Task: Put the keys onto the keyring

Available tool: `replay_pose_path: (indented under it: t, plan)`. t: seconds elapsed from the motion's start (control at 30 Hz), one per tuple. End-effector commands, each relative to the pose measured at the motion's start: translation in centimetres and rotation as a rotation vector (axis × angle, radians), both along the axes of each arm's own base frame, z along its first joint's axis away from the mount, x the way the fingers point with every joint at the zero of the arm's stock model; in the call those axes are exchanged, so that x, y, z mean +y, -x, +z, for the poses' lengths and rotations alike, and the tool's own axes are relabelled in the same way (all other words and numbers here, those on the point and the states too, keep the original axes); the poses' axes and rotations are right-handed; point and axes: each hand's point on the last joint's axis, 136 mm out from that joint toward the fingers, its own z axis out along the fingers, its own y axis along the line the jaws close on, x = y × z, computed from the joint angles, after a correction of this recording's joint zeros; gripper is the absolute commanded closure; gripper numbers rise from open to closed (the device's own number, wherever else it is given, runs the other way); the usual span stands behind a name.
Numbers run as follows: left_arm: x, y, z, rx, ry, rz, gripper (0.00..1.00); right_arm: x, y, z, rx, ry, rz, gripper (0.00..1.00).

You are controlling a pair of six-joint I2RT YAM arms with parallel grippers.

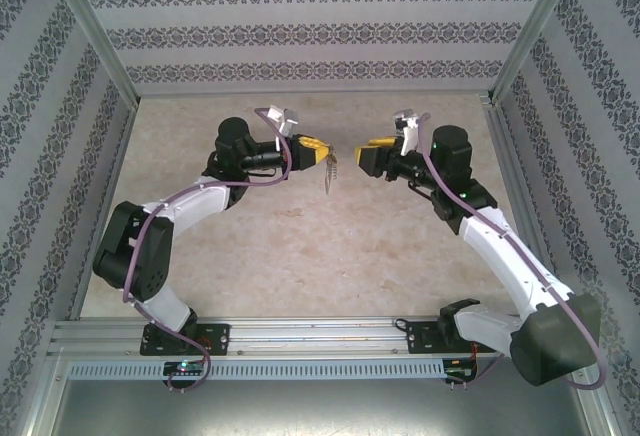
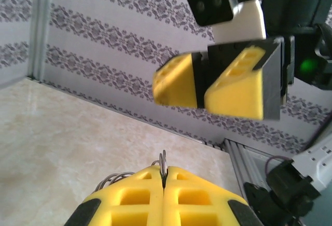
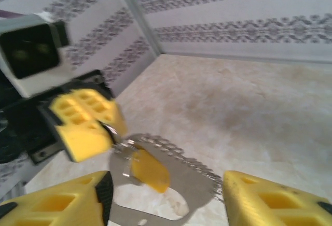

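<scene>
Left gripper (image 2: 164, 176) clamped shut on keyring (image 3: 194, 187), keeping it off table so loop hung free. Key (image 3: 149, 170) dangled at ring's 6 o'clock, seemingly threaded. Right gripper (image 1: 368, 152), at ring's 3 o'clock, spread wide, empty.

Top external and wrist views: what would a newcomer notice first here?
The left gripper, shut on the keyring, faces the open right gripper in mid-air above the table. The keyring dangles below the left gripper, with the yellow-headed key against it.
</scene>
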Motion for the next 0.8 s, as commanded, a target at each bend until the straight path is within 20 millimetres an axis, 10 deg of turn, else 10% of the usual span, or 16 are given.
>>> replay_pose_path:
  t: [0.0, 0.13, 0.33, 0.77]
  plan:
    - [0.2, 0.7, 3.5, -0.162, 0.053, 0.068, 1.00, -1.9, -1.3, -0.9, 0.017, 0.022, -0.204, 0.36]
    - [0.5, 0.4, 3.9, -0.171, 0.057, 0.112, 1.00, -2.9, -1.2, -2.6, 0.014, 0.149, -0.358, 0.19]
    - [0.6, 0.3, 4.2, -0.180, 0.090, 0.136, 1.00, -2.7, -0.5, -4.2, 0.021, 0.160, -0.374, 0.19]
    - [-0.3, -0.5, 3.4, -0.154, 0.079, 0.120, 1.00, 0.2, 1.1, -4.6, -0.012, 0.088, -0.215, 0.38]
